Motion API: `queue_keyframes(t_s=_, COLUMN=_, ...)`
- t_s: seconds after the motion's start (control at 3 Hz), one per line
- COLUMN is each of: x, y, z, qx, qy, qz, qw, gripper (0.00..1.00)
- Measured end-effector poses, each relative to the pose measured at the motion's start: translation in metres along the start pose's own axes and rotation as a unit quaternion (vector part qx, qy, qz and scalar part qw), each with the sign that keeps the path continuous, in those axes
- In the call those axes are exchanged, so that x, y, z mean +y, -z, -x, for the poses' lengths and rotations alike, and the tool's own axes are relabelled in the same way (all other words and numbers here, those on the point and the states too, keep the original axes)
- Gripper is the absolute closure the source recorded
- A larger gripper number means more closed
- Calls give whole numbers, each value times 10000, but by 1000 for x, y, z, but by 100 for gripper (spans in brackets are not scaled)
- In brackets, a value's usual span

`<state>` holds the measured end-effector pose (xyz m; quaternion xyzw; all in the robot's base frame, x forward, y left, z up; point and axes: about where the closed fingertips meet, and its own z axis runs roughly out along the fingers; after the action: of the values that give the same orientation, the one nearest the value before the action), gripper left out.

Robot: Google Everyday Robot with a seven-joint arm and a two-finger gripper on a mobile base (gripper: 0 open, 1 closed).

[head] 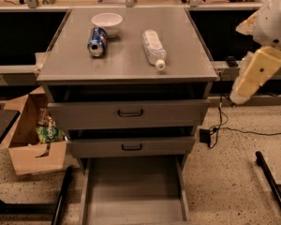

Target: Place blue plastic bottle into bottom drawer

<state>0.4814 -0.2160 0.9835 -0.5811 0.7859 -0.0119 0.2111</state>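
Drawers stack three high in my grey cabinet [126, 62]: the bottom drawer [133, 191] is pulled out with its floor bare, while the two upper drawers [129, 114] with black handles sit above it. A cardboard box [23, 146] on the floor to the left holds a green packet [49, 132]. The clear plastic bottle [153, 47] lies on its side on the cabinet top, cap towards the front edge, beside a blue can [97, 41] and a white bowl [107, 21], and my gripper [246, 86] hangs off the cabinet's right side, well apart from the bottle, open.
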Motion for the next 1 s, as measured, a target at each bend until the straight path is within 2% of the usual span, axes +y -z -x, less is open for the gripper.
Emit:
queue_keyframes(t_s=0.33, x=-42, y=-13, z=15, qx=-547, qy=-202, qz=-86, qw=9983, gripper=0)
queue_keyframes(t_s=1.0, x=-49, y=-20, z=18, qx=-523, qy=-267, qz=-131, qw=9982, gripper=0)
